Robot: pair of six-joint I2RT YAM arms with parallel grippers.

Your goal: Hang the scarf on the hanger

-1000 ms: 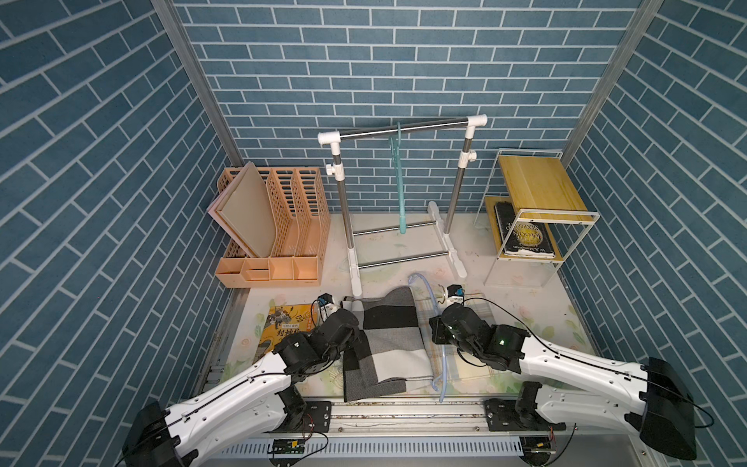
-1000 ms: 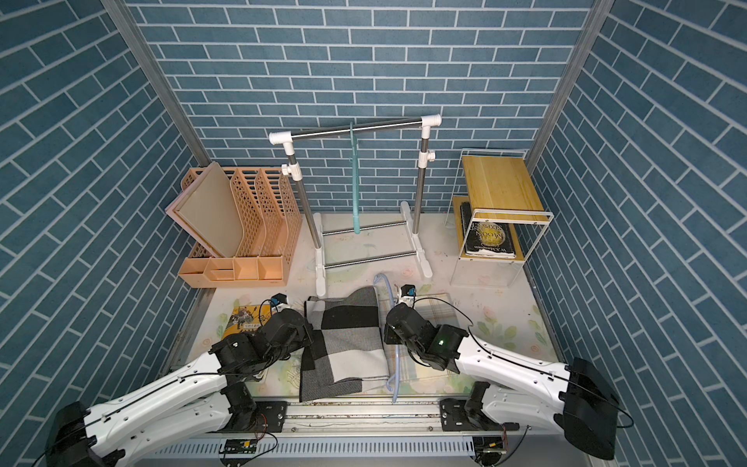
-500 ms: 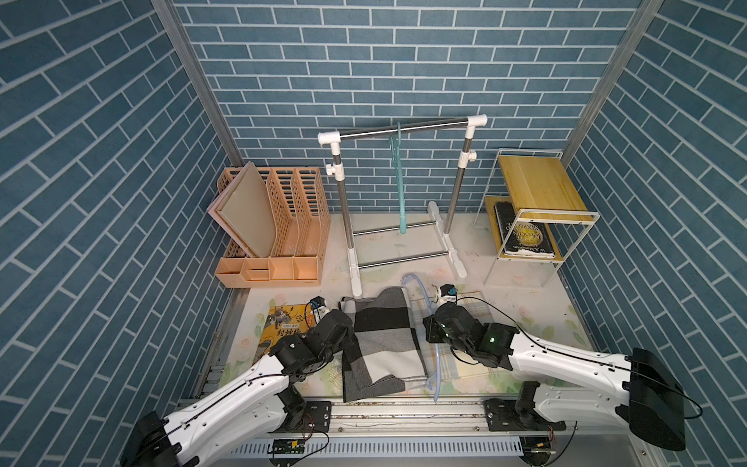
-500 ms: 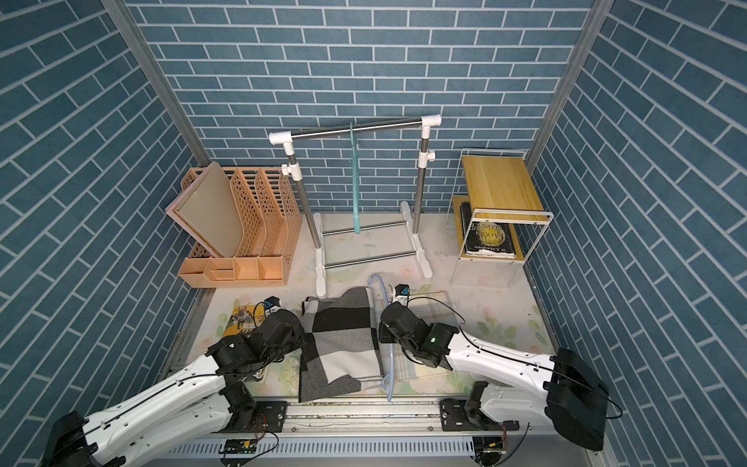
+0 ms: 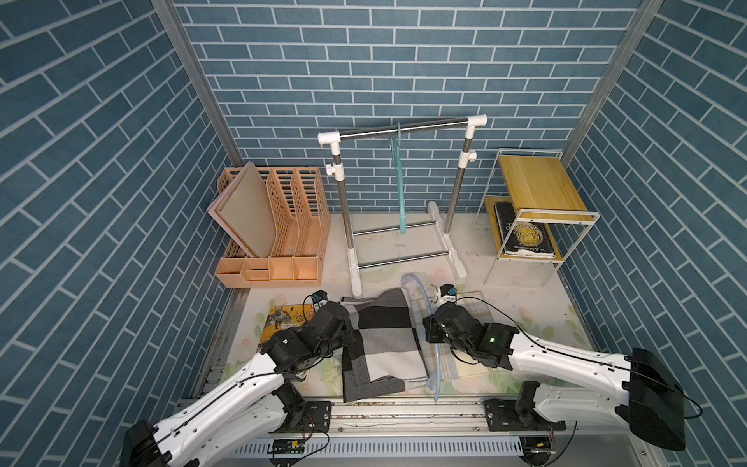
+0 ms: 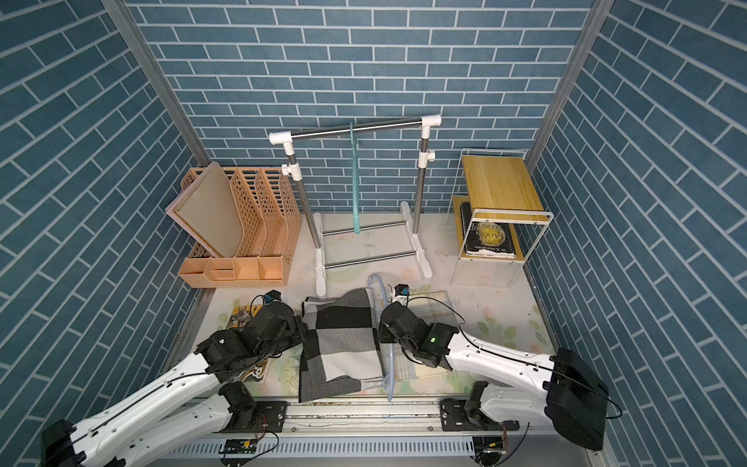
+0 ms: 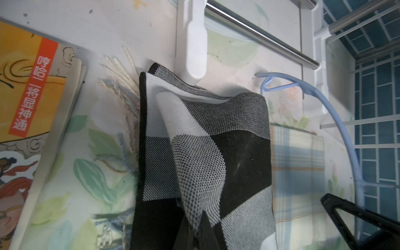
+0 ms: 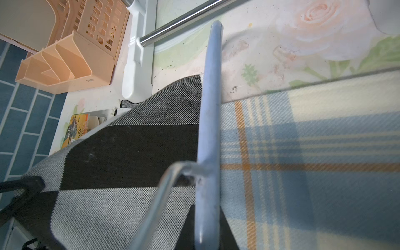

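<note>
Checked scarf (image 5: pixel 382 339) lengthwise toward rack (image 5: pixel 428 125); hanger (image 8: pixel 208 129) parallel alongside

The pale blue hanger (image 8: pixel 209 108) runs between checked scarf (image 8: pixel 129 149) and plaid cloth (image 8: pixel 313 162), held above the cloth by the right gripper.

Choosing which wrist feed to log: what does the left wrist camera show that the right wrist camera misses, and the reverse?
Left wrist only: the white wire shelf and a lifted fold of the checked scarf. Right wrist only: the peach file organizer. Both: that scarf, the blue hanger, the plaid cloth and the orange comic.
</note>
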